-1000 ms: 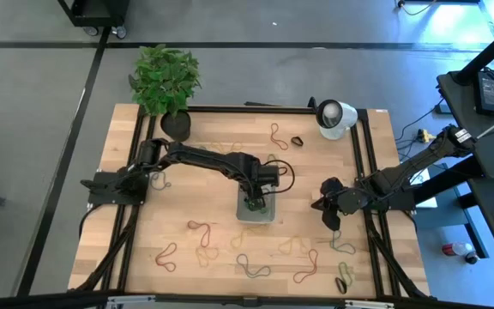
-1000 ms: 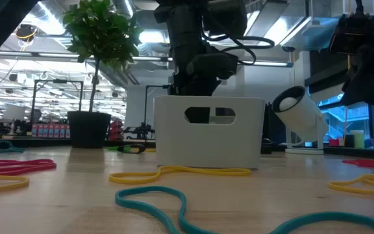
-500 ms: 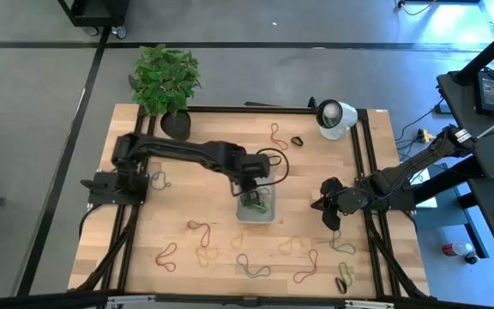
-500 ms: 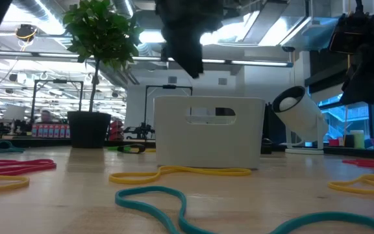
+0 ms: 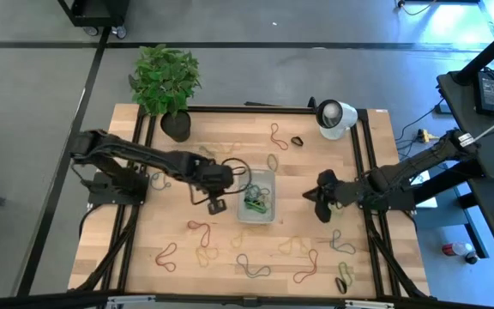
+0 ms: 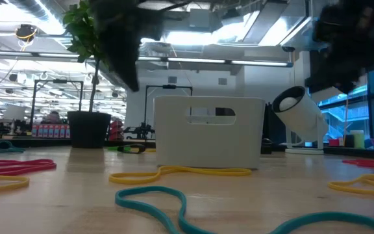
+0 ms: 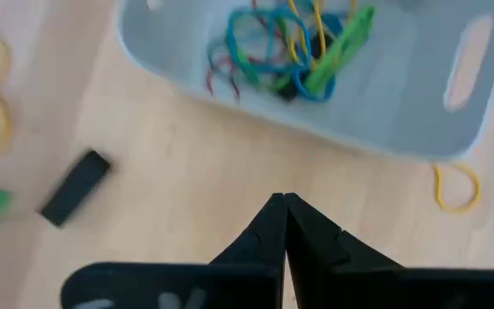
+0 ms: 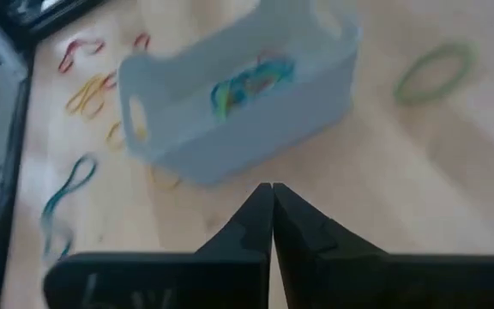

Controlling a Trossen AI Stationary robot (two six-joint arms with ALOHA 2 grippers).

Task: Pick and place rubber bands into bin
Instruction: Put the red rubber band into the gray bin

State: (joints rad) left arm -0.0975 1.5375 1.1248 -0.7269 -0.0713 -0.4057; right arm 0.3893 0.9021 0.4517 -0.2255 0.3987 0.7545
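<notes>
Left wrist view shows bin (image 7: pixel 384 112) contents, left claw (image 7: pixel 283 210) closed

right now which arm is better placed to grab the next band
Left: its shut, empty pincer is just beside the bin, above bare table. The right pincer is moving, shut, on the other side.

high: straight down | low: table-level | wrists: close, downward | shared: bin (image 5: pixel 256 197)
</notes>
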